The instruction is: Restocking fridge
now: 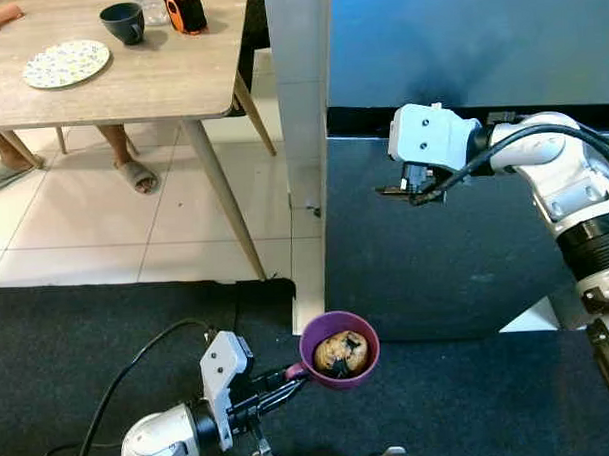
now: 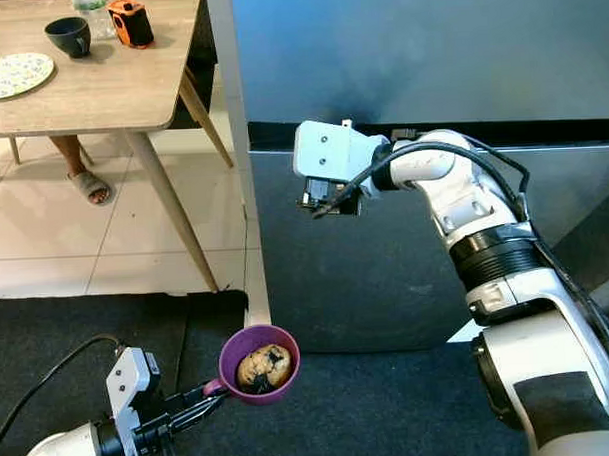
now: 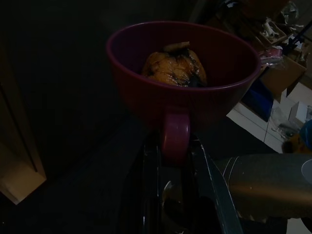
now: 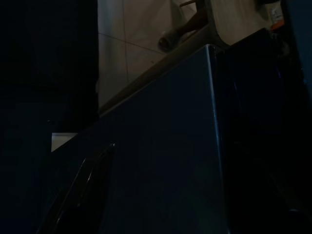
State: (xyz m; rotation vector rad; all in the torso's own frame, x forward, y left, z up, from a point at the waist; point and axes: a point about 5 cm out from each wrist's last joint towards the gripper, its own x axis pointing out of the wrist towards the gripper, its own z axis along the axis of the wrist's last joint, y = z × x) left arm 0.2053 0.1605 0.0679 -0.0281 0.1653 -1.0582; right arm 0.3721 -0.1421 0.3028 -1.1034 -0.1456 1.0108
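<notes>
Wooden table (image 1: 129, 79) on pale tiles (image 1: 94, 215), perhaps dark carpet (image 1: 78, 346).

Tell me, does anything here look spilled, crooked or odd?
Nothing is spilled or broken. One unusual thing: the purple cup carries a muffin, not a drink. The left gripper holds it level by its handle. The right gripper hovers at the dark fridge door. The plate and dark cup sit upright on the table.
</notes>
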